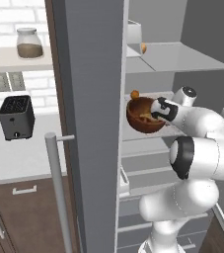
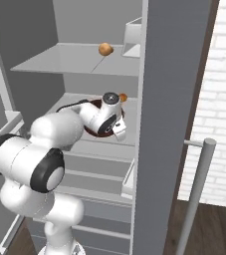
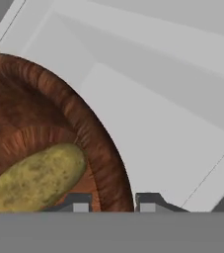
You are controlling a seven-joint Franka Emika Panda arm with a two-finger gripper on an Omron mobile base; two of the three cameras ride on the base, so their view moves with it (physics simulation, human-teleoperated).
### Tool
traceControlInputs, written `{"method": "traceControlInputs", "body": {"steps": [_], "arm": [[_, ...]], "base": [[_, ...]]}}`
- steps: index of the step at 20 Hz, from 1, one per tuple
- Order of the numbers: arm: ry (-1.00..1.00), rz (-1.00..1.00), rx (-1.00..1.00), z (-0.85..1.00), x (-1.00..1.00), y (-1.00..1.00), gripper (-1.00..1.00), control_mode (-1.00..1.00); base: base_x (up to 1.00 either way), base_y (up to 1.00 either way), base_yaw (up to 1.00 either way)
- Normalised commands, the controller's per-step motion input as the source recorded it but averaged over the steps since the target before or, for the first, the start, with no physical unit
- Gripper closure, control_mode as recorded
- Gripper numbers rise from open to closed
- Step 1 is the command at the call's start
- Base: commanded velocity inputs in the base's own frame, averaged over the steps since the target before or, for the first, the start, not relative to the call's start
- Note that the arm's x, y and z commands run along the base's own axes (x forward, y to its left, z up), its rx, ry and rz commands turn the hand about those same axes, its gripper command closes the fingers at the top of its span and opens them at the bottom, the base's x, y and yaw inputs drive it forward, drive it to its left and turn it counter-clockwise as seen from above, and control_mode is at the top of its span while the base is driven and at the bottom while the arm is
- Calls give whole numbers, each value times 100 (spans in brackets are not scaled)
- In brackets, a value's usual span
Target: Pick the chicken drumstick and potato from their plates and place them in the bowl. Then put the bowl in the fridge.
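Gripping bowl [image 1: 144,114] rim w/ end effector [image 3: 112,201] inside fridge [image 1: 91,123]; hand view reveals potato [image 3: 37,177] in bowl.

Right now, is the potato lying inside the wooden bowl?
Yes, the potato lies on the inner floor of the wooden bowl.

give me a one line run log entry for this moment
stage: bowl into fridge | gripper: jaws straddle bowl rim, grip unclear | potato: in bowl | bowl: at middle fridge shelf, tilted | door: open
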Motion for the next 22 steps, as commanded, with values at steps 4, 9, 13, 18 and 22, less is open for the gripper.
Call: {"method": "traceControlInputs", "body": {"steps": [4,9,13,18,22], "arm": [[-3,0,0,-9,30,0,-100,-100],[-36,0,2,17,-34,0,-100,-100],[-19,-3,-8,88,-61,15,-100,-100],[1,0,-11,99,-68,6,-100,-100],[4,0,-14,93,-41,23,-100,-100]], "base": [[0,0,0],[0,0,0],[0,0,0],[0,0,0],[0,0,0]]}}
